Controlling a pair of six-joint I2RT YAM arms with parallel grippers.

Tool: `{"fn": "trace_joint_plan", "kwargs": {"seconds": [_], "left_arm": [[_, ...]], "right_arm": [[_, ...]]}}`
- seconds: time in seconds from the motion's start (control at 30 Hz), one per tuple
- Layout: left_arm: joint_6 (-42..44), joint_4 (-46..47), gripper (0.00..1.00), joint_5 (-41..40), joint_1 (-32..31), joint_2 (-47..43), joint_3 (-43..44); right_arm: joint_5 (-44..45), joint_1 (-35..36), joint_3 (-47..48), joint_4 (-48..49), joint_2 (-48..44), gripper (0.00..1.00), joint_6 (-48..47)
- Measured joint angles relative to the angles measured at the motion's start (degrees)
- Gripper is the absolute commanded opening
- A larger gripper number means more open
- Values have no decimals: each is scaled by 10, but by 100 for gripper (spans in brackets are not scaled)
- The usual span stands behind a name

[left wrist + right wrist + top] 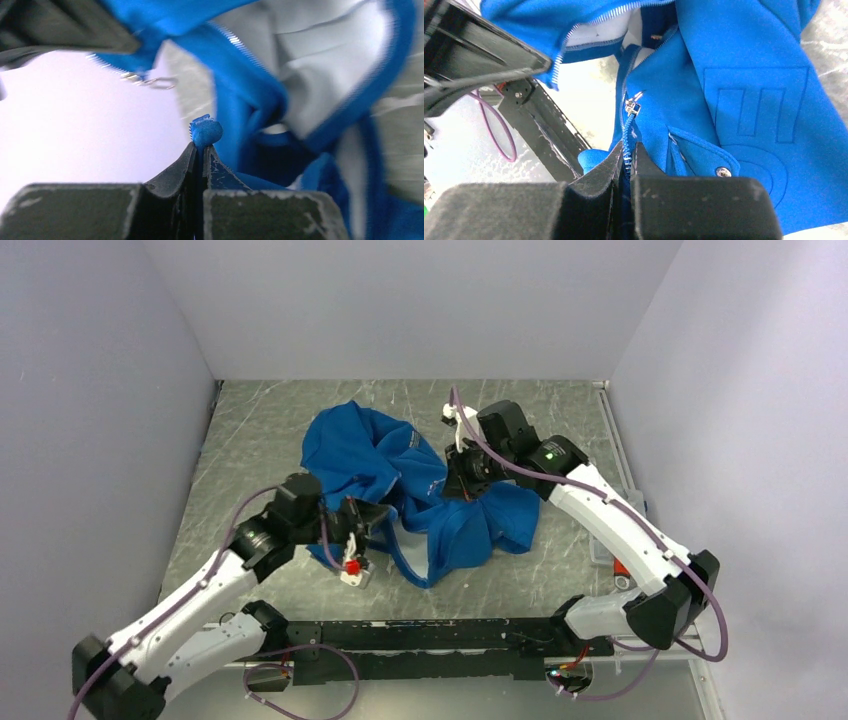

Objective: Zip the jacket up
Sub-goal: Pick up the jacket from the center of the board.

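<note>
Two arms and one crumpled jacket between them, bunched up mid-worktop in the overhead view. The left claw is just left of the middle of the heap and the right claw is just right of it, so they've got it close together.

Left wrist cam: that claw is pinched fully closed on a little nub of blue fabric. Could be a hem corner or the front edge, can't say which. My guess is it's an anchor so the cloth doesn't drag along.

Right wrist cam: this claw is clamped tight on the zipper itself, on the joined bit just below the slider. Above the slider the teeth are split wide open. The pocket sits just beside it. Gripping under the slider makes sense for keeping the track taut, but something has to haul the slider up, so I'd call this barely started.
</note>
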Motion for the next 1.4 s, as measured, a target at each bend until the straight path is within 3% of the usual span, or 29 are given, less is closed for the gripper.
{"fn": "trace_joint_plan", "kwargs": {"seconds": [0.13,0.27,0.43,0.53,0.63,0.83,1.03,1.4], "left_arm": [[-13,80,2,8,29,-52,3],[-122,107,2,-37,52,5,103],[-228,172,1,-55,190,66,214],[-260,198,1,-58,244,76,224],[-256,193,1,-26,268,73,218],[-56,71,0,151,274,-48,121],[163,-108,0,258,273,-97,103],[220,-104,0,297,273,-113,101]], "right_arm": [[21,1,38,-2,-9,0,-3],[92,-3,98,18,-3,0,-4],[147,-28,314,16,94,0,-4],[87,-36,413,17,143,0,-11],[-8,-19,374,5,125,0,-33],[-138,91,185,-45,47,0,-89],[-201,108,132,-59,12,0,-116],[-294,107,120,-63,9,0,-183]]}}
